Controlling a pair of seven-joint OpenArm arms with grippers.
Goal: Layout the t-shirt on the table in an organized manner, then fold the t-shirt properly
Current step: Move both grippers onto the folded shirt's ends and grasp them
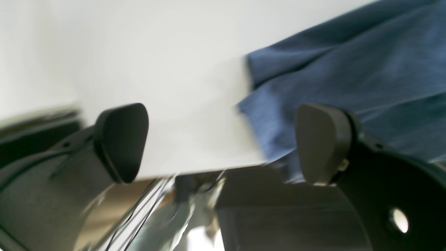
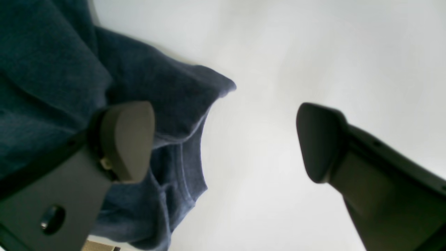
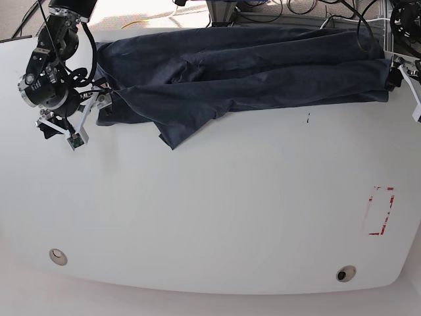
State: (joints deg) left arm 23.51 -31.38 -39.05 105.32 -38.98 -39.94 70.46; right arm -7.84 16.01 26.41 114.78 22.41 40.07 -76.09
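Observation:
The dark navy t-shirt (image 3: 250, 69) lies crumpled in a long band along the far edge of the white table (image 3: 210, 217), with a fold pointing toward the middle. My right gripper (image 3: 92, 112) is at the shirt's left end. In the right wrist view it (image 2: 223, 139) is open, with one finger (image 2: 127, 139) over the cloth (image 2: 52, 62) and the other over bare table (image 2: 278, 52). My left gripper (image 3: 402, 78) is at the shirt's right end. In the left wrist view it (image 1: 223, 143) is open, with one finger (image 1: 322, 143) by the cloth edge (image 1: 366, 62) at the table's rim (image 1: 156, 52).
A red rectangle outline (image 3: 380, 210) is marked near the right front. Two grommet holes (image 3: 58, 256) (image 3: 345, 273) sit near the front edge. A small dark mark (image 3: 307, 119) lies below the shirt. Cables (image 3: 309, 8) run beyond the far edge.

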